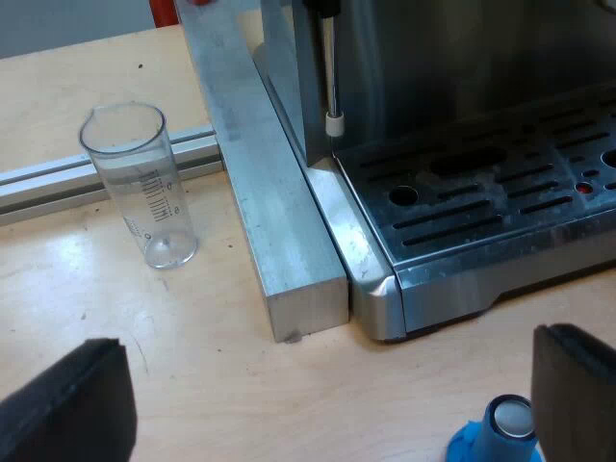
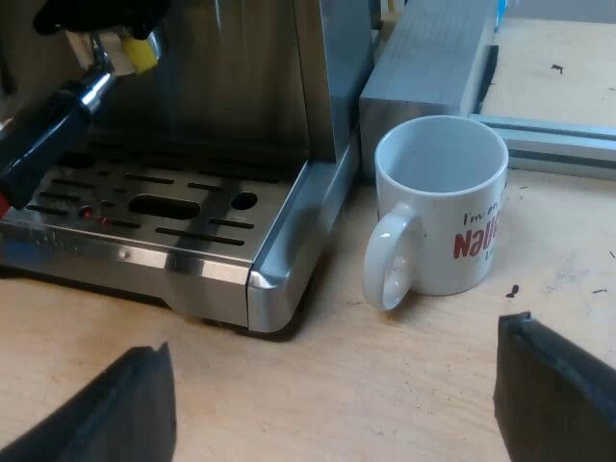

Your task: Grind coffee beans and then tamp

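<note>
Left gripper [image 1: 322,385] is hovering with fingers spread wide, holding nothing; the blue tamper [image 1: 502,431] is sitting just beside one finger, near the espresso machine [image 1: 452,241]. Right gripper [image 2: 332,380] is hanging equally wide and empty, facing the mug [image 2: 441,207]. The holder [image 2: 48,130] is sitting in the machine's front.

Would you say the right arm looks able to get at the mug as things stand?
Probably yes: the mug stands upright ahead of the open right gripper with only tabletop between them, though the espresso machine sits close beside its handle.
</note>
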### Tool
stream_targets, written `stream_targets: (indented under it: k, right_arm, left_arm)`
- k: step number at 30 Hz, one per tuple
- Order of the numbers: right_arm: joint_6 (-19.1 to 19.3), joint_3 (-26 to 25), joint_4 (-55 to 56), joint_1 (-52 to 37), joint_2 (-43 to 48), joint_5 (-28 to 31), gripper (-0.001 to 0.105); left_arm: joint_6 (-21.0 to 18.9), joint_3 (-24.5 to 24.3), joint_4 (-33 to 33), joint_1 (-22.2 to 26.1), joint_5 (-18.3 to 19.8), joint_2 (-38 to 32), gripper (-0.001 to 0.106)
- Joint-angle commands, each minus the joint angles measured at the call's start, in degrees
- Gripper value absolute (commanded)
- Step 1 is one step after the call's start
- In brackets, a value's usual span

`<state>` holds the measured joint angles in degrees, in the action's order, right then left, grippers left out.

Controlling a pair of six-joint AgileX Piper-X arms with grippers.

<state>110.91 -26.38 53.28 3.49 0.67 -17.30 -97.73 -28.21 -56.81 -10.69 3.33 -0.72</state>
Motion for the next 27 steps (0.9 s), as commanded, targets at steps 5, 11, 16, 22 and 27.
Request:
stream_targets:
  k: [5, 11, 16, 22, 27]
  right_arm:
    - [0.8, -0.1, -0.7, 0.0, 2.2, -0.5, 0.07]
    - [0.8, -0.1, -0.7, 0.0, 2.2, -0.5, 0.07]
    - [0.6, -0.1, -0.7, 0.0, 2.2, -0.5, 0.07]
    - [-3.7, -0.3, -1.2, 0.0, 2.2, -0.5, 0.07]
    - [-2.4, -4.3, -1.2, 0.0, 2.2, 0.6, 0.07]
  left_arm:
    - [0.3, -0.1, 0.7, 0.1, 0.3, -8.0, 0.084]
    - [0.3, -0.1, 0.7, 0.1, 0.3, -8.0, 0.084]
    - [0.3, -0.1, 0.7, 0.1, 0.3, -8.0, 0.084]
    - [1.4, -0.1, 0.7, 0.1, 2.4, -8.0, 0.084]
    - [2.1, -1.6, 0.7, 0.1, 5.1, -7.4, 0.084]
